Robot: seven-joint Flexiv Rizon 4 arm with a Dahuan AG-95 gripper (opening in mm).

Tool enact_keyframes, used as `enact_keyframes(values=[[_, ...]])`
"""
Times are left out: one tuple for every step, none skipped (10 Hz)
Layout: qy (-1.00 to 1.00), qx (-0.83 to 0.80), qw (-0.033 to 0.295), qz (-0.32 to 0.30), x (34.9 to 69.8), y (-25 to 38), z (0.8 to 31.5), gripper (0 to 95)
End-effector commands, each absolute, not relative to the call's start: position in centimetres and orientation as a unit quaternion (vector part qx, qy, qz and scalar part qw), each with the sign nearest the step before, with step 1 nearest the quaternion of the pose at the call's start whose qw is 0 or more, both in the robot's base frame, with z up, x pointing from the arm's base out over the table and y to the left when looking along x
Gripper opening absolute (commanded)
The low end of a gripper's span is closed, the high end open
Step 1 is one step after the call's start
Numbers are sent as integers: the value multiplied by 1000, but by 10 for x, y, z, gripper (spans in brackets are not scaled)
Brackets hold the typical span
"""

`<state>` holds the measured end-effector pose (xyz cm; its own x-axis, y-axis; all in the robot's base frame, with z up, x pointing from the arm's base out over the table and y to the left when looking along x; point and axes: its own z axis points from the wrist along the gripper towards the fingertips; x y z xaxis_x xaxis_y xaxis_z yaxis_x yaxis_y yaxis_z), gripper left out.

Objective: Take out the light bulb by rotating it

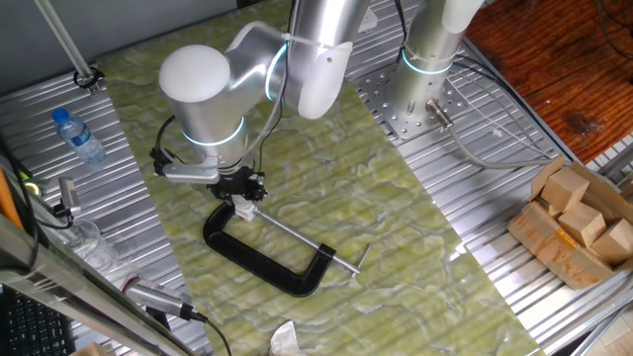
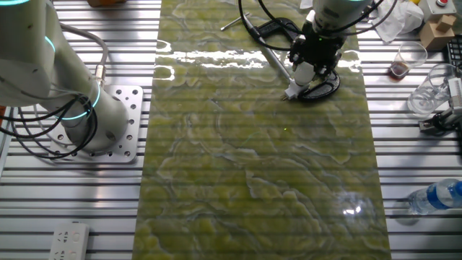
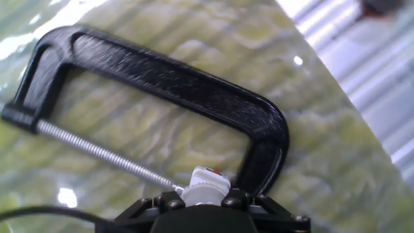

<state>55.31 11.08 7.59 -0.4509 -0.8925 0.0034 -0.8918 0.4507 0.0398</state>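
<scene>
1. Hand view shows us a white socket [image 3: 206,184] at the clamp [image 3: 181,84] screw's tip, at 6 o'clock.
2. Our hand [image 2: 312,66] is down over the bulb [image 2: 304,71]; we cannot tell its grip.
3. We judge the unscrewing under way; next comes twisting, then lifting.

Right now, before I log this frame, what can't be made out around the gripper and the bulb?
- Light bulb: mostly covered by the gripper in both fixed views; no glass visible in the hand view.
- Gripper fingers: cut off by the hand view's bottom edge, so grip is unclear.
- White socket fitting in the C-clamp: top hidden by the gripper body.
</scene>
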Motion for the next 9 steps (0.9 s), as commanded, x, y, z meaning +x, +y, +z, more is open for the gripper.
enact_keyframes(values=[[-791, 611, 14, -10, 552, 112, 80, 0], [-776, 630, 14, -8, 552, 111, 79, 0], [-766, 642, 14, -8, 551, 111, 79, 0], [-758, 652, 12, -5, 551, 111, 79, 0], [-754, 657, 11, -5, 551, 111, 79, 0], [-750, 662, 11, -4, 551, 111, 78, 0], [-745, 667, 11, -4, 551, 111, 78, 0], [-733, 680, 11, -4, 551, 111, 78, 0], [-719, 695, 10, -4, 551, 111, 78, 0]])
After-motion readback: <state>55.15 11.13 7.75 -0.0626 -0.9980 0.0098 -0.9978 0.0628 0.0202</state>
